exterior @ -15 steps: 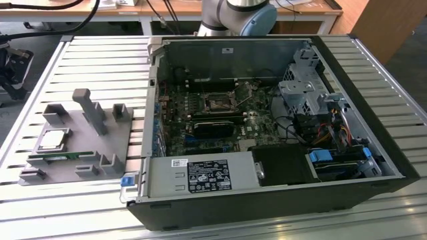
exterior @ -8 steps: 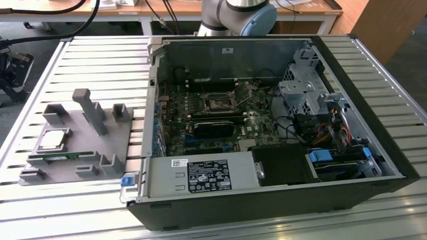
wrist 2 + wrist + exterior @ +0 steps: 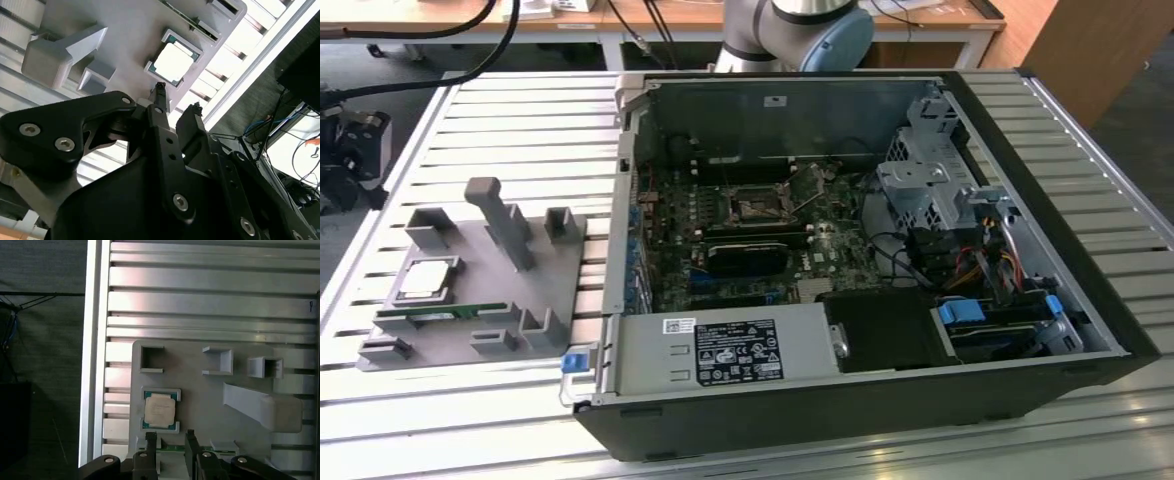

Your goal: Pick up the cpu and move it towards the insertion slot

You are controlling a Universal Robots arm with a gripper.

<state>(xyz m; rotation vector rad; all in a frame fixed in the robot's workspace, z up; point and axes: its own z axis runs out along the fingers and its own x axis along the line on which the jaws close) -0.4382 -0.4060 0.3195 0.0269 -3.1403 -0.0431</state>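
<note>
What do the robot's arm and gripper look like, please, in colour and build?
The arm is a rounded silver-grey tube with a pale blue joint cap. In the second wrist view, the gripper is matt black. It is built of flat linked bars fastened with round silver screws and ends in two slim black fingers.
</note>
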